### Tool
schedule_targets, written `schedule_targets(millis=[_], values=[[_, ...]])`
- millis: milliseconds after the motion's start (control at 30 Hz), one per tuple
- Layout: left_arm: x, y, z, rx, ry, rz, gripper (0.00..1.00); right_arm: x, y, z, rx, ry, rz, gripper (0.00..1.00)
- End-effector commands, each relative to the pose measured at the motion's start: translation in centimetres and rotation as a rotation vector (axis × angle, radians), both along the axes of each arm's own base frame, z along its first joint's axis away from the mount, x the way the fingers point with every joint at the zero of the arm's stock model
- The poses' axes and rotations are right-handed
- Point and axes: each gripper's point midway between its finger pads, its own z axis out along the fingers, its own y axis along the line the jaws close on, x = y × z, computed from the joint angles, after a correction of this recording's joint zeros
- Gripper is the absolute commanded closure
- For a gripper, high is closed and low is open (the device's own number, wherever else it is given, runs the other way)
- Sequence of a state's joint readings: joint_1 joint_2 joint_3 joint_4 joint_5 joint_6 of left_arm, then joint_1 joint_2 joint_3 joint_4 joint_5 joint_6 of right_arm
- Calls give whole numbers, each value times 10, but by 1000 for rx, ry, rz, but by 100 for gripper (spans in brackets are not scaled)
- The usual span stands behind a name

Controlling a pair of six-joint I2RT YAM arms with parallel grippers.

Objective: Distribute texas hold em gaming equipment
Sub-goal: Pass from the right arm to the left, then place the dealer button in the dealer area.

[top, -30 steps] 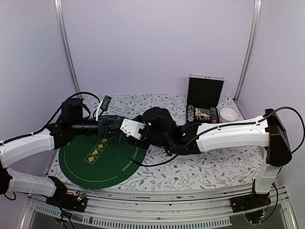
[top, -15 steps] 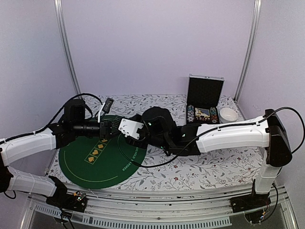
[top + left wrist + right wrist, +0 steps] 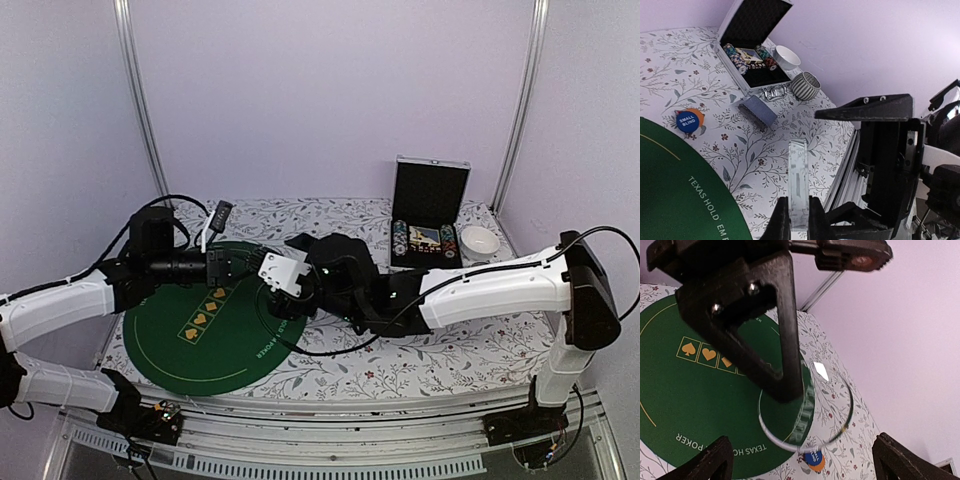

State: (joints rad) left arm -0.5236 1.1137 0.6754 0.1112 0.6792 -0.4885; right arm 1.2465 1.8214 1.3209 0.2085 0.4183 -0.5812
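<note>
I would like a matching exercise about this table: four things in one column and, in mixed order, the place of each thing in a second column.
Things:
1. clear disc
2. blue "SMALL BLIND" disc
3. poker chips
4. white bowl

Places:
A. inside the open case
B. pinched in the left claw
C. on the cloth, next to the ribbed cup
D. lying partly over an orange disc

Pairs: 1-B; 2-D; 3-A; 4-C

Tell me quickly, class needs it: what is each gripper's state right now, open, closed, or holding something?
Left gripper: closed on the clear round plastic disc.
Right gripper: open, holding nothing.
</note>
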Motion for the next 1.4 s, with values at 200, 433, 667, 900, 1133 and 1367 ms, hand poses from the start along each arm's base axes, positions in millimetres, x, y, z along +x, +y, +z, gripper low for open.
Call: schedule_targets(millis=[200, 433, 667, 900, 1133, 1367], values=[[104, 134, -28, 18, 110, 598, 100, 19, -94, 43, 212, 134, -90, 1], [126, 231, -99, -14, 307, 925, 100, 52, -167, 10, 343, 401, -162, 1], [115, 285, -140, 11, 408, 1136, 100, 78, -197, -32, 324, 481, -253, 1], [110, 303, -175, -20, 500, 1216, 100, 89, -204, -39, 287, 453, -241, 1], [104, 311, -201, -16, 568, 1242, 100, 84, -205, -60, 281, 495, -231, 1], [99, 316, -223, -15, 657, 1264, 79, 85, -202, -52, 290, 486, -216, 1]])
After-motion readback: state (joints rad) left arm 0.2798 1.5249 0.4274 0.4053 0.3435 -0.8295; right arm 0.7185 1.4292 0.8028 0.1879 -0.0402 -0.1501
